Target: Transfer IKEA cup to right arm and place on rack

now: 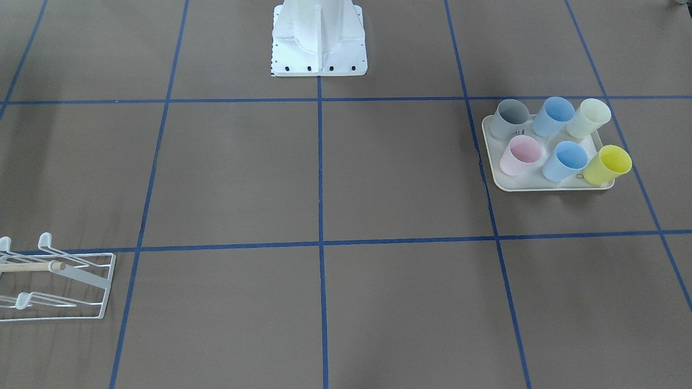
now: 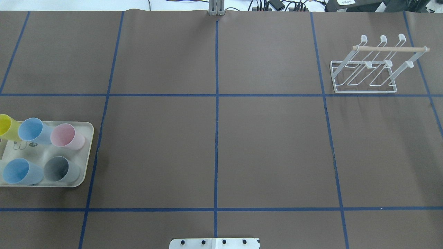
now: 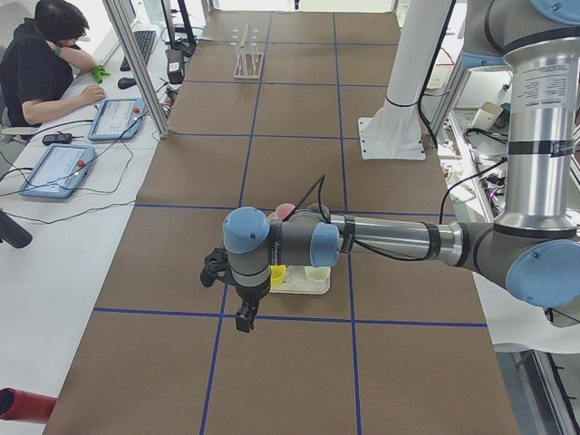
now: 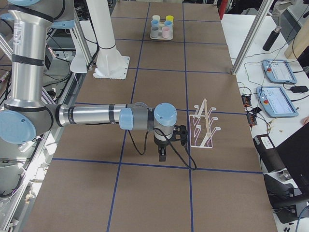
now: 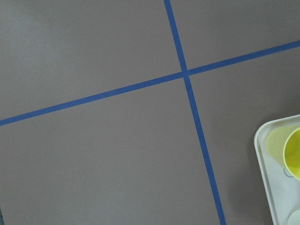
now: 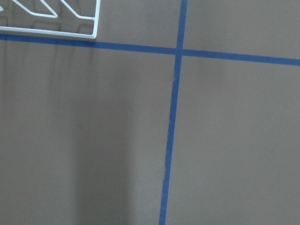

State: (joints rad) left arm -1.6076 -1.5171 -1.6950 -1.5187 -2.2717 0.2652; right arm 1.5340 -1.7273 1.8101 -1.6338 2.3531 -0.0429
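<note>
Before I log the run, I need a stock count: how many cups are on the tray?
6 on the tray. Row nearer the robot's base: grey cup, blue cup, cream cup. Farther row: pink cup, second blue cup, yellow cup. None looks hidden.

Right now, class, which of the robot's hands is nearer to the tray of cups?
Left. The left hand hangs close beside the tray; the right hand is at the table's other end, beside the rack.

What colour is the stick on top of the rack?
The stick is pale tan wood; overhead view.
</note>
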